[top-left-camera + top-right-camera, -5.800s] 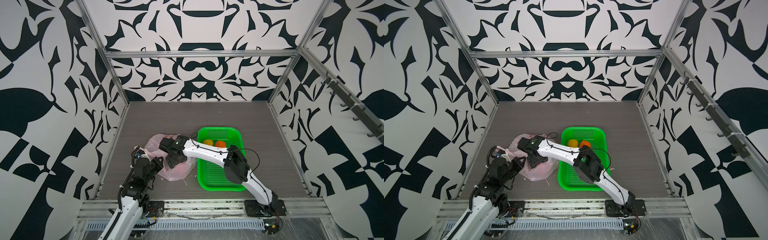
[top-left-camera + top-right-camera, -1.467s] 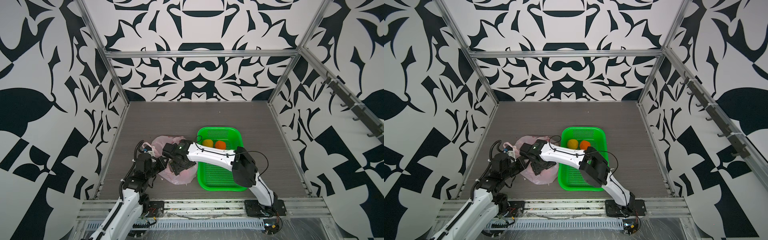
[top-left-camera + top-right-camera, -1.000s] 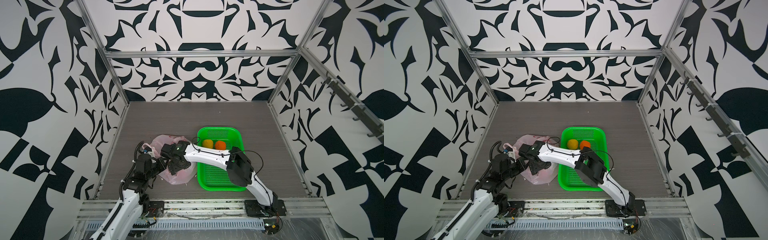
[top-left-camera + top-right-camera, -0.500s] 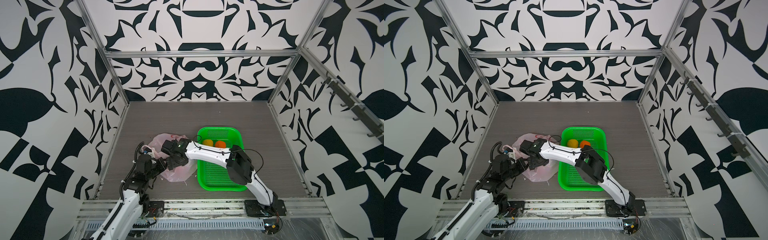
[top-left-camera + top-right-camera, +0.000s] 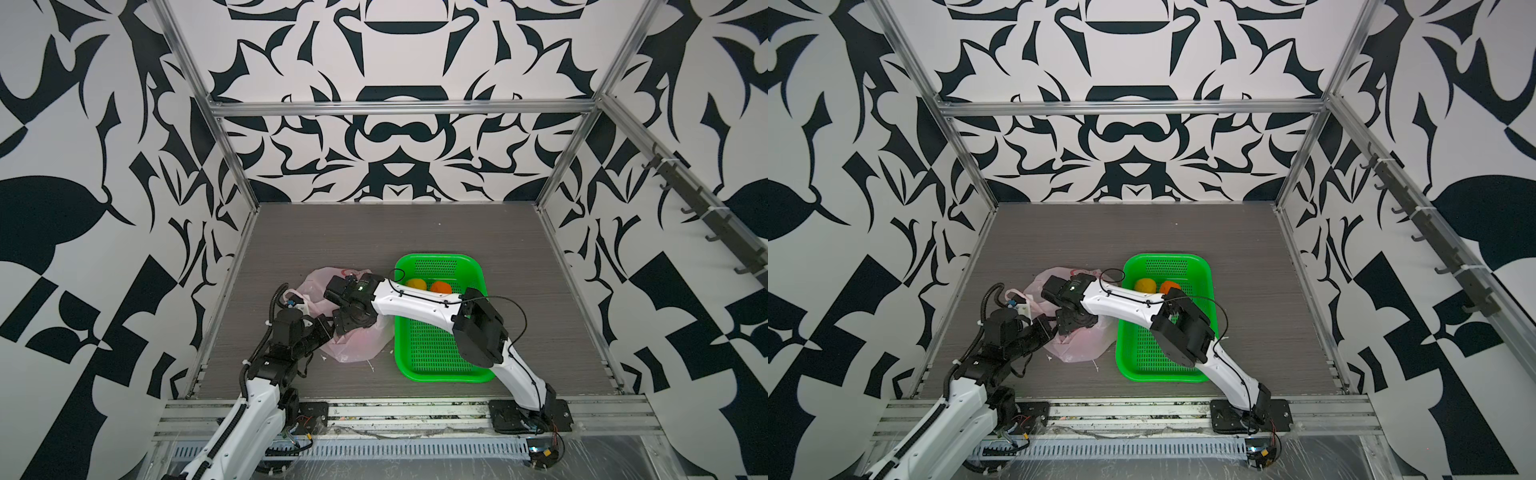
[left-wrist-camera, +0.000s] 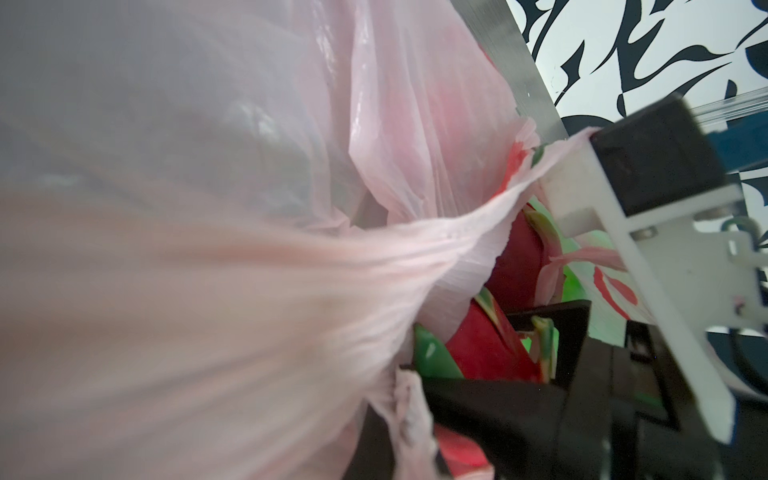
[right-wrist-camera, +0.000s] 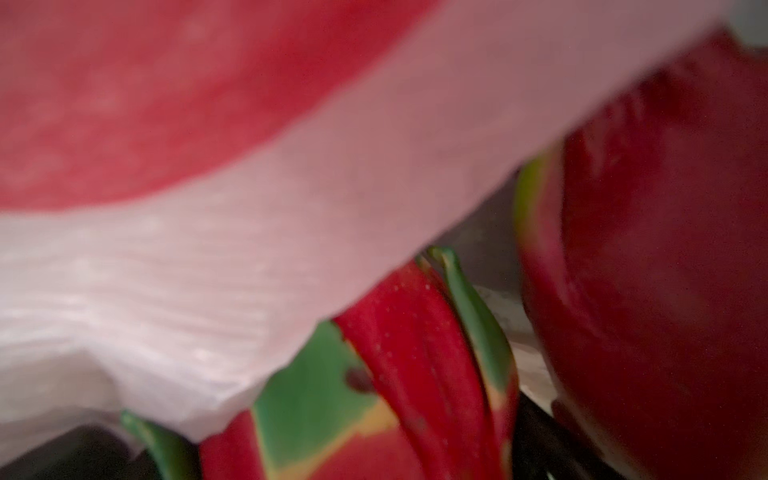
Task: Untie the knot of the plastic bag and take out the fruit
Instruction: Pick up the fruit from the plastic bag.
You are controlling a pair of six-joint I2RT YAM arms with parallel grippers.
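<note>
Just left of the green basket (image 5: 440, 377), in the mouth of the plastic bag (image 5: 353, 349) that the closed left gripper (image 5: 328, 330) pinches at its edge, a dragon fruit (image 7: 415, 365) lies between the wide-open jaws of the right gripper (image 6: 478, 349) (nothing gripped yet).

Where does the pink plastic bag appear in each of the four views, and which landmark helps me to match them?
Top view: the plastic bag lies just left of the green basket.
Top view: again the bag lies just left of the basket.
Left wrist: it fills most of the picture.
Right wrist: a pale blurred band crossing the picture.
Landmark: the basket in both top views, the dragon fruit in both wrist views.
</note>
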